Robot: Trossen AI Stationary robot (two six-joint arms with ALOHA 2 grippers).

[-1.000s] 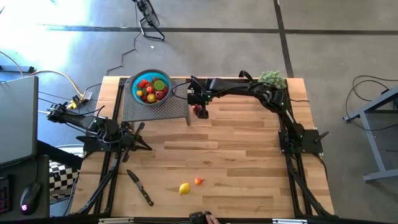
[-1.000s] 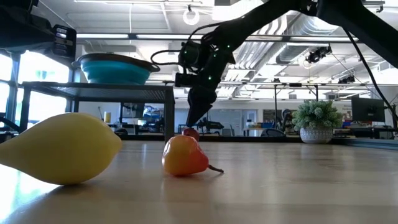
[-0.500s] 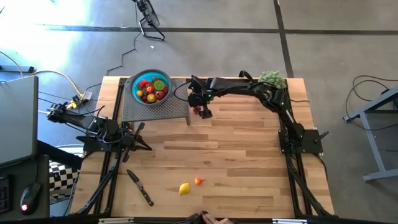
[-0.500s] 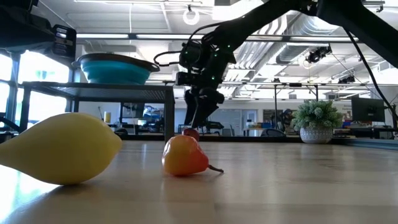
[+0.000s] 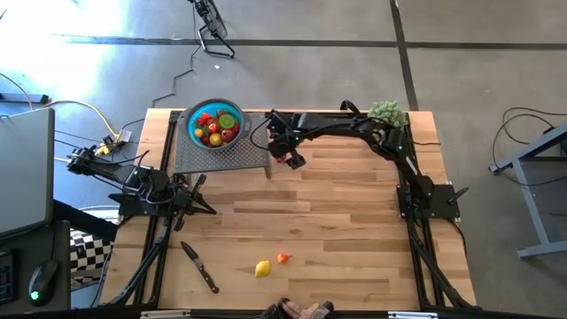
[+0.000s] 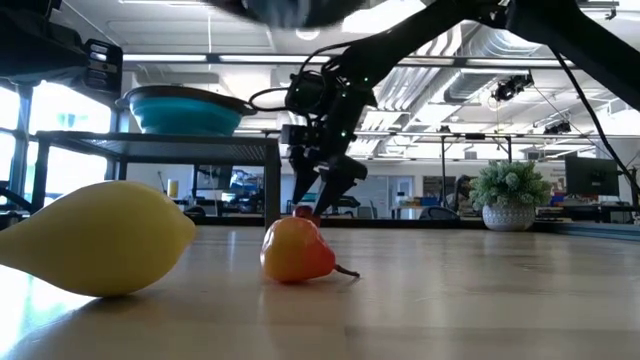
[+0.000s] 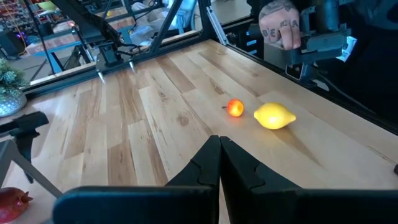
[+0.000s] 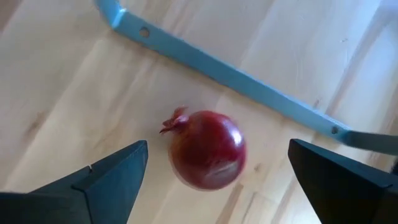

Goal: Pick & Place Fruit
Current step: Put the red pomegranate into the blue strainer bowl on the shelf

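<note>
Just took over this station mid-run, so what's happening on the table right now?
The right gripper hangs open directly over a dark red pomegranate-like fruit lying on the wood beside the metal stand, one finger on either side, not gripping it. The teal bowl on that stand holds several fruits. A yellow lemon and a small orange fruit lie near the table's front edge. The left gripper waits shut at the left side.

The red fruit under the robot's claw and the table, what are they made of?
The red fruit looks like smooth, shiny plastic: light glints off its skin, and its little crown looks moulded. It could be rubber. The table looks like pale wooden planks, with grain lines and seams showing.
</note>
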